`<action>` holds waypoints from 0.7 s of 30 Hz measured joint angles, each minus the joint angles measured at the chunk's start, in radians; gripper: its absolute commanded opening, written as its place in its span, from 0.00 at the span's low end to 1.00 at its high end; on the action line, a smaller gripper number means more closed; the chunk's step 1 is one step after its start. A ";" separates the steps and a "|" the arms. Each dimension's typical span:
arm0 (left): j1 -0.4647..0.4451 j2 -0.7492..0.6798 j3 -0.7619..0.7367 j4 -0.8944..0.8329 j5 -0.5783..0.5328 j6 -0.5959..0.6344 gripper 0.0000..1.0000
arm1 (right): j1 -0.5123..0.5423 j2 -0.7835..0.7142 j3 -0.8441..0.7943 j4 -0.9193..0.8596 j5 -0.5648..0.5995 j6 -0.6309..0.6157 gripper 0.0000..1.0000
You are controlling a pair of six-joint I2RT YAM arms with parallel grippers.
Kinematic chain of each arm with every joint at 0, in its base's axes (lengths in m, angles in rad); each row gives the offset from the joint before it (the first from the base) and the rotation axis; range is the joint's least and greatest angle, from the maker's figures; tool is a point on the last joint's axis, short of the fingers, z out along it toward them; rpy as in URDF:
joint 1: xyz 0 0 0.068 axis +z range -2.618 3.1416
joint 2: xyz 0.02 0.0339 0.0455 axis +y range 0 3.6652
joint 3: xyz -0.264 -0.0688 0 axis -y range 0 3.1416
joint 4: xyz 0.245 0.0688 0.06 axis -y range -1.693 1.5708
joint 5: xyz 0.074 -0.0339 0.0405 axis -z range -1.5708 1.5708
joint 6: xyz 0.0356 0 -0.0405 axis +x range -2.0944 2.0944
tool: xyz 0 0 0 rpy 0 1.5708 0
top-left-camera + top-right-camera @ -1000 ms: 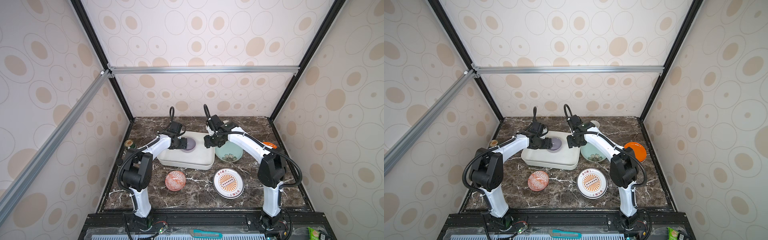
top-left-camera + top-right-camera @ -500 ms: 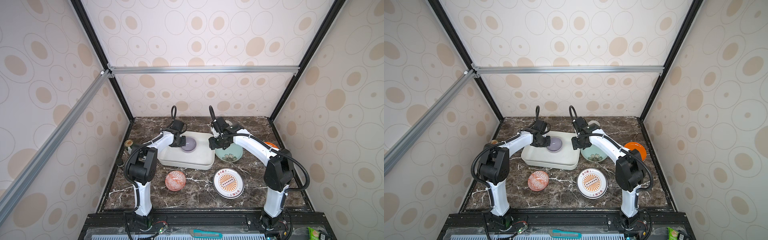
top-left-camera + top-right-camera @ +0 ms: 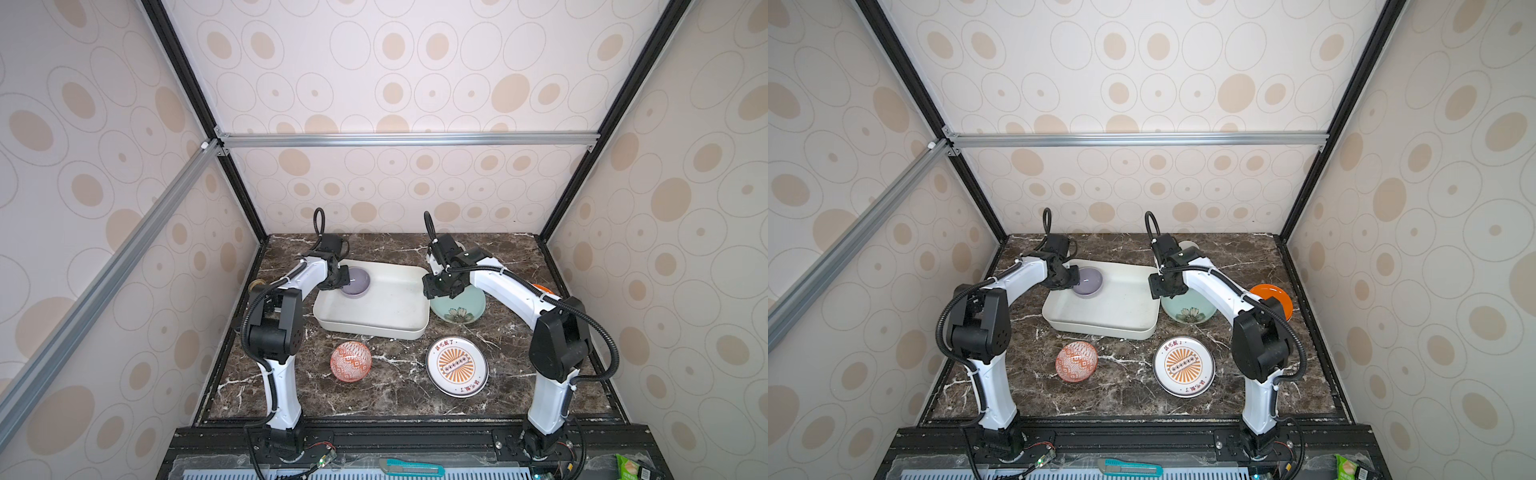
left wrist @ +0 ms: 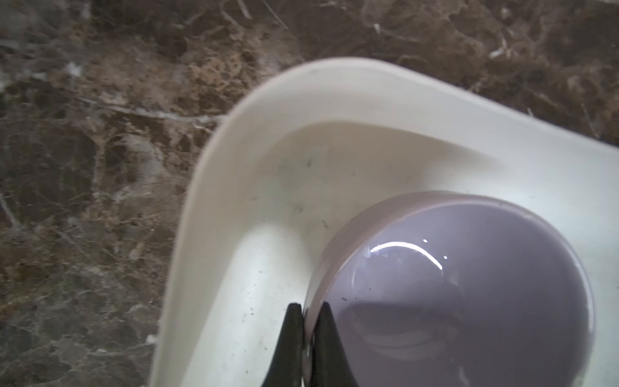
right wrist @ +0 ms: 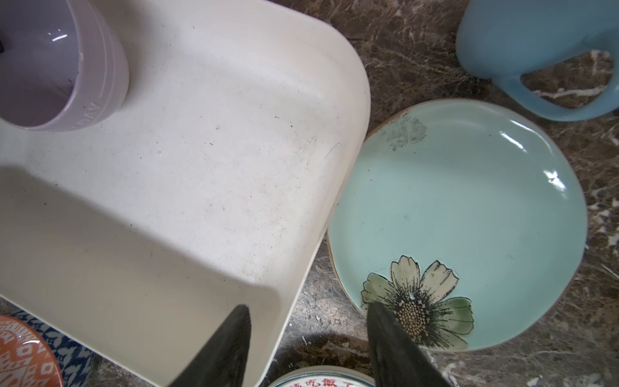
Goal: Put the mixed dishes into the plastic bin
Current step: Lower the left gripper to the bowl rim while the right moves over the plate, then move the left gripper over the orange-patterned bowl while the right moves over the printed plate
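The lavender bowl (image 3: pixel 355 281) (image 4: pixel 469 284) stands upright in the far left corner of the white plastic bin (image 3: pixel 386 320) (image 4: pixel 335 100). My left gripper (image 3: pixel 341 282) (image 4: pixel 310 306) is shut on the bowl's rim, one finger inside and one outside. Over the gap between the bin's right wall (image 5: pixel 201 167) and the teal floral plate (image 3: pixel 461 309) (image 5: pixel 452 201) my right gripper (image 3: pixel 436 291) (image 5: pixel 307 307) hangs open, holding nothing. On the table lie the red-white bowl (image 3: pixel 350 360), the orange-sunburst plate (image 3: pixel 457 365), the orange plate (image 3: pixel 1271 297) and the light-blue mug (image 5: pixel 522 43).
A small dark jar (image 3: pixel 257 286) sits by the left wall, beside the left arm. The enclosure walls close in the marble table on three sides. A teal box cutter (image 3: pixel 409 467) lies on the front rail, outside the work area.
The left gripper has closed on the lavender bowl's rim, and the bowl now sits a little nearer the bin's left wall. The right gripper has drifted right, off the bin toward the teal plate.
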 measured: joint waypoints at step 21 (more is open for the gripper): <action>0.013 -0.072 0.026 0.008 0.026 -0.012 0.60 | -0.003 -0.055 -0.071 0.002 -0.028 -0.012 0.84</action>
